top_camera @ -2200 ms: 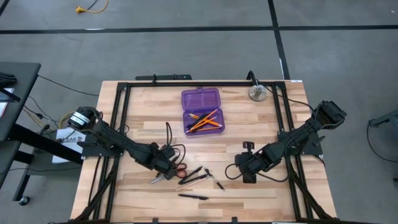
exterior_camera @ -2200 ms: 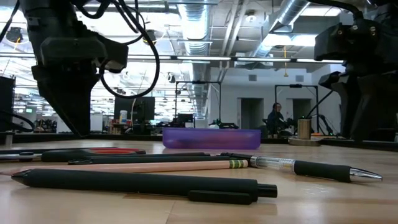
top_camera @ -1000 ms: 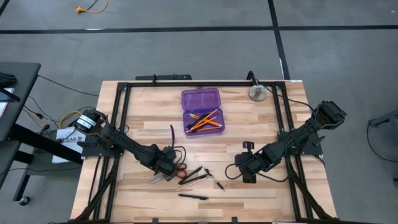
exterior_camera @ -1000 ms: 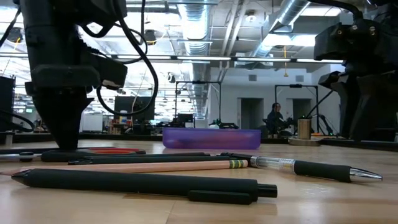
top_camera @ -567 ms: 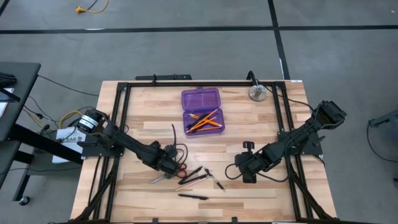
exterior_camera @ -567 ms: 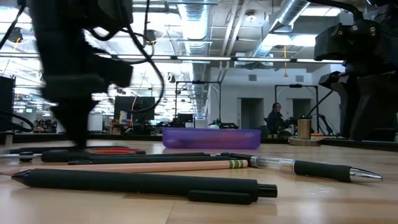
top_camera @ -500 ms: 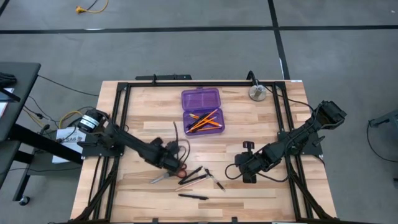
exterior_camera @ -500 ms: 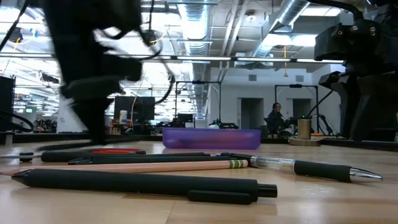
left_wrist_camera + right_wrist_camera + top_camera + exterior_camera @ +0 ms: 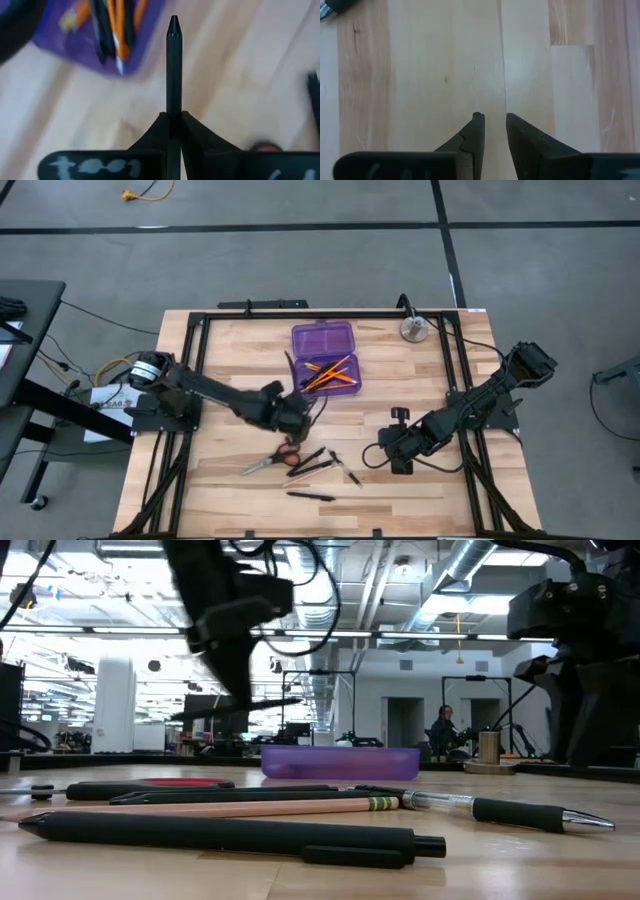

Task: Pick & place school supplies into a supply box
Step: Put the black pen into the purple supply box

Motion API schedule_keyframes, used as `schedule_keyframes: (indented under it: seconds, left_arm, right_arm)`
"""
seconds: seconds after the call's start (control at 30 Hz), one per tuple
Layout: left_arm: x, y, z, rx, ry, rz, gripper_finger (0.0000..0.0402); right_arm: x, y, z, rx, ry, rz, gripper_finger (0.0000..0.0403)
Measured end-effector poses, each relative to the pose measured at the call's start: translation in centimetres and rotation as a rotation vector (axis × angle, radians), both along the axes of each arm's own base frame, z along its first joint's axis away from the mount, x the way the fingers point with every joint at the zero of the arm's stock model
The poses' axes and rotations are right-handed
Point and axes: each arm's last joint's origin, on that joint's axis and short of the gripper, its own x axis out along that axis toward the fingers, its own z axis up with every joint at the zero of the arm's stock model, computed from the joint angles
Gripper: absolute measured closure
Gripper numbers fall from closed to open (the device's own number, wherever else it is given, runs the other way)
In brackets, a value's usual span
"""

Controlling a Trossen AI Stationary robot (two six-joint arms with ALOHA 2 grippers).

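My left gripper hangs above the table just near of the purple supply box and is shut on a black pen. The box lies open; its near half holds orange pencils and dark pens. Red-handled scissors, two black pens, another pen and a plain wooden pencil lie flat on the near part of the table. My right gripper stands open at the right, over bare wood. My left gripper pinches the black pen about its middle between its two fingers. The fingers come slanting down from above and lie across the pen. The pen is lifted clear of the table and sits about level, its pointed end toward the box.
A round silver metal disc stands at the far right corner. A black frame runs along the table's edges. Bare wood lies between the box and my right gripper.
My left gripper has shut on a black pen beside the scissors and lifted it clear. It has risen and swung toward the far right, up to the purple box, turning as it went. The scissors and other pens stay on the table.
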Motion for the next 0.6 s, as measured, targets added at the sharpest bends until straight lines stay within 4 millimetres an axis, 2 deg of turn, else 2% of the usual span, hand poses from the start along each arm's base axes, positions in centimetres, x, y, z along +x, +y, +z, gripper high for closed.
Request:
schedule_keyframes:
  seconds: [0.2,0.37,0.5,0.6]
  left_arm:
    - [2.1,4.5,2.8,0.063,-0.031,-0.055,0.0396]
    - [3.4,8.6,4.1,0.054,-0.100,-0.102,0.0396]
    - [4.4,11.0,3.9,0.016,-0.179,-0.151,0.0396]
    - [5.4,12.1,2.6,-0.002,-0.185,-0.184,0.0396]
  right_arm:
    - [-0.2,-0.1,-0.1,-0.013,0.023,-0.001,0.0327]
    - [-0.2,-0.1,-0.1,-0.014,0.023,-0.001,0.0327]
    - [-0.3,-0.2,-0.1,-0.018,0.029,-0.001,0.0327]
    - [-0.4,-0.2,-0.1,-0.026,0.041,-0.001,0.0327]
